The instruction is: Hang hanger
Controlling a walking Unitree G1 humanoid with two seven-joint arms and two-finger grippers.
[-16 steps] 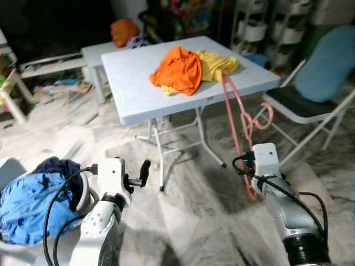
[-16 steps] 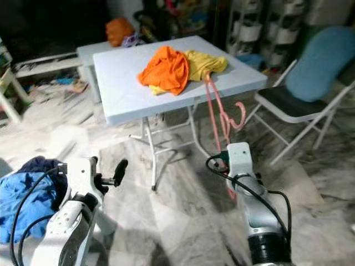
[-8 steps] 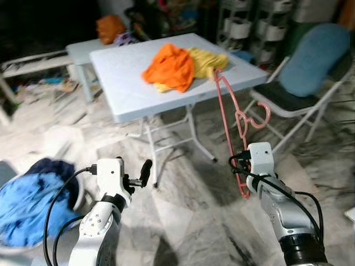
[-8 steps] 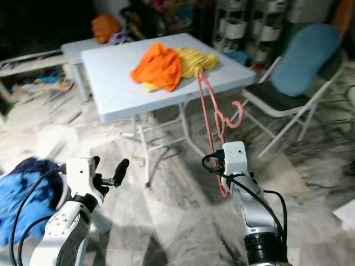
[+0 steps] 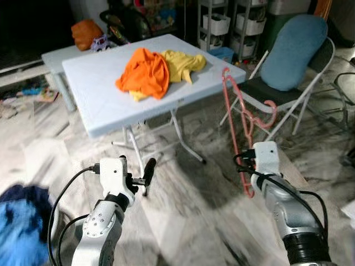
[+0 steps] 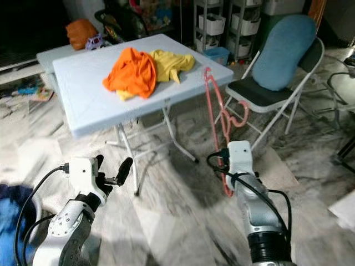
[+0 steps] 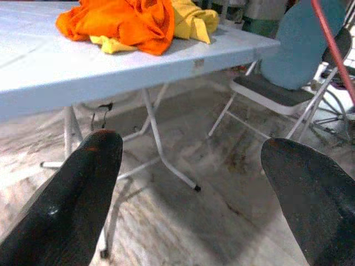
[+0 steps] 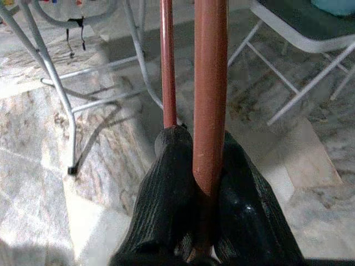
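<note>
One pale blue folding table (image 5: 105, 94) dead ahead, used here as the landmark for everything else. Behind its far left corner, one second smaller table (image 5: 58, 54) with an orange bundle (image 5: 84, 33) past it. Off to the table's right, one folding chair (image 5: 288, 72) with a blue cushion on its back. Behind the table, two shelf units (image 5: 230, 19) with white bins, a bit blurry. Down low and well left of the table, one heap of blue clothes (image 5: 19, 233), smeared by blur.

Near the table's middle, two garments bunched together: one orange (image 5: 143, 72) and one yellow (image 5: 180, 61), touching each other.

One pink hanger (image 5: 244, 119), standing roughly upright just off the table's right corner, hook end curling toward the chair. Right gripper (image 8: 194, 183) clamped tight on its lower part, both fingers pressed against the thick pink bar, with a thinner bar of the same hanger just beside it.

Left gripper (image 7: 188, 166) low in front of the table, pointed at its legs, fingers (image 7: 91, 183) spread wide apart with nothing between them.
</note>
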